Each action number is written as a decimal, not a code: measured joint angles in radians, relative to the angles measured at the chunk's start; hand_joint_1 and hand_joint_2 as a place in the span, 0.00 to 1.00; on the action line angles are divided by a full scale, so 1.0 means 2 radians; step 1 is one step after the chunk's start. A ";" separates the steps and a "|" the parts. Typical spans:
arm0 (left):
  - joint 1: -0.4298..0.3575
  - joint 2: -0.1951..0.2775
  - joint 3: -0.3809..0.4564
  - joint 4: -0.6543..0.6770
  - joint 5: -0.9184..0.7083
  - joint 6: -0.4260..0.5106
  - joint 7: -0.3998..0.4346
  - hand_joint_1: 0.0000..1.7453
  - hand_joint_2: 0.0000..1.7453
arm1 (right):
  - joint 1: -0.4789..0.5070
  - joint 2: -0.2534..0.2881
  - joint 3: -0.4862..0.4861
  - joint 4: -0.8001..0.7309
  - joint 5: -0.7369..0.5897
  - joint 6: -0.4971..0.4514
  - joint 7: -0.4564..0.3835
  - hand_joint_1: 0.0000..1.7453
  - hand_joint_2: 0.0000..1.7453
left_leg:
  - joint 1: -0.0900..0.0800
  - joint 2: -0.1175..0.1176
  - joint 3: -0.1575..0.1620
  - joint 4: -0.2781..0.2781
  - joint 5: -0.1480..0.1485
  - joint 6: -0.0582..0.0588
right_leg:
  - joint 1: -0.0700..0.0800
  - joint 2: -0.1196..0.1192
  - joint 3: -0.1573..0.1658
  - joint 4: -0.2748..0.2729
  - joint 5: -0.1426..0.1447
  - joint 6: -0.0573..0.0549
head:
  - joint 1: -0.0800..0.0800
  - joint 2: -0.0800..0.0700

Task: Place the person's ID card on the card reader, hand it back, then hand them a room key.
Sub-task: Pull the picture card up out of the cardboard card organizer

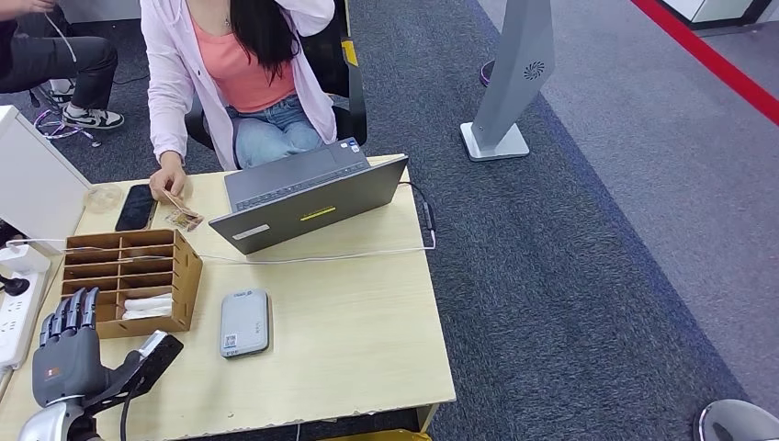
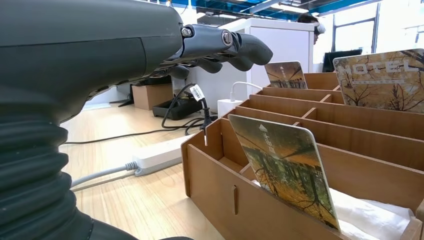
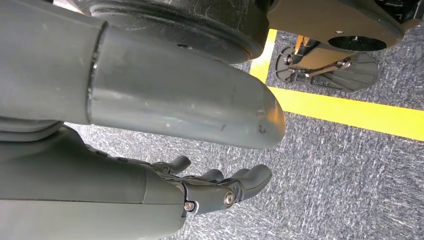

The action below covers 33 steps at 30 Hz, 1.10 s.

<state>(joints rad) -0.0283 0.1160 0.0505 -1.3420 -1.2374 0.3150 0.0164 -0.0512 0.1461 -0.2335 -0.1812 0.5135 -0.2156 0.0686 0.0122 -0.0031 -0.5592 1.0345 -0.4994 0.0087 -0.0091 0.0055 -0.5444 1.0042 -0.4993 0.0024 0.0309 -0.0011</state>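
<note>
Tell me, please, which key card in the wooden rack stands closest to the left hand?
The tree-printed card in the rack's front slot; the others stand further back.

key card (image 2: pixel 387 80) in the wooden card rack (image 2: pixel 350 125), far side from the left robot hand (image 2: pixel 220 47): "HOTEL", first letter partly cut off | key card nearest that hand (image 2: pixel 285 172): small white logo and characters, unreadable | card reader (image 1: pixel 244 322) on worktop: label print too small to read | laptop (image 1: pixel 308 197) yellow sticker: unreadable

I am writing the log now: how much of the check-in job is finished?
Nothing looks done: the card reader is bare, and the ID card lies by the person's hand. The left hand is near the key rack, holding nothing. All steps remain.
</note>
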 joint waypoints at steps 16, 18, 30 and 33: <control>-0.031 -0.012 0.000 0.009 -0.018 -0.009 0.001 0.00 1.00 | 0.000 0.000 0.000 0.000 0.006 0.007 -0.004 0.00 0.00 | 0.000 0.000 0.000 0.000 0.000 0.000 | 0.000 0.000 0.000 0.000 0.000 0.000 | 0.000 0.000; -0.036 -0.012 0.000 0.013 -0.018 -0.011 0.003 0.00 1.00 | 0.000 0.000 0.000 0.000 0.009 0.007 -0.004 0.00 0.00 | 0.000 0.000 0.000 0.000 0.000 0.000 | 0.000 0.000 0.000 0.000 0.000 0.000 | 0.000 0.000; -0.047 -0.012 0.000 0.030 -0.017 -0.014 0.009 0.00 1.00 | 0.000 0.000 0.000 0.000 0.016 0.008 -0.004 0.00 0.00 | 0.000 0.000 0.000 0.000 0.000 0.000 | 0.000 0.000 0.000 0.000 0.000 0.000 | 0.000 0.000; -0.048 -0.012 0.000 0.033 -0.017 -0.014 0.009 0.75 1.00 | 0.000 0.000 0.000 0.000 0.016 0.008 -0.004 0.00 0.00 | 0.000 0.000 0.000 0.000 0.000 0.000 | 0.000 0.000 0.000 0.000 0.000 0.000 | 0.000 0.000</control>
<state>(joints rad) -0.1239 0.0919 0.0500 -1.2759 -1.2716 0.2877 0.0339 -0.0521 0.1464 -0.2338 -0.1816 0.5456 -0.1999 0.0607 0.0121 -0.0029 -0.5591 1.0346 -0.4994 0.0086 -0.0091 0.0057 -0.5448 1.0042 -0.4992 0.0024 0.0309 -0.0011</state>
